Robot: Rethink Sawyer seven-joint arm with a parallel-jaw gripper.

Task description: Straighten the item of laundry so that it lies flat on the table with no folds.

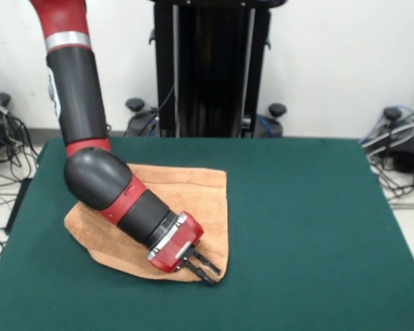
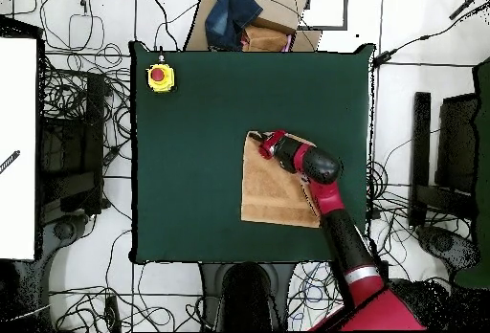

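Here no label shows on the towel (image 1: 186, 189) under the fingers (image 1: 208, 263).

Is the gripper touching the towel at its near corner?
Touching. In the front view the gripper has its dark fingertips pressed onto the towel at its corner, with no gap visible.

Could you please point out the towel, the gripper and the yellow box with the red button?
towel (image 1: 193, 189): front view, bare upper right part.
gripper (image 1: 205, 270): front view, between the fingertips.
yellow box with the red button (image 2: 160, 77): overhead view, on the button.
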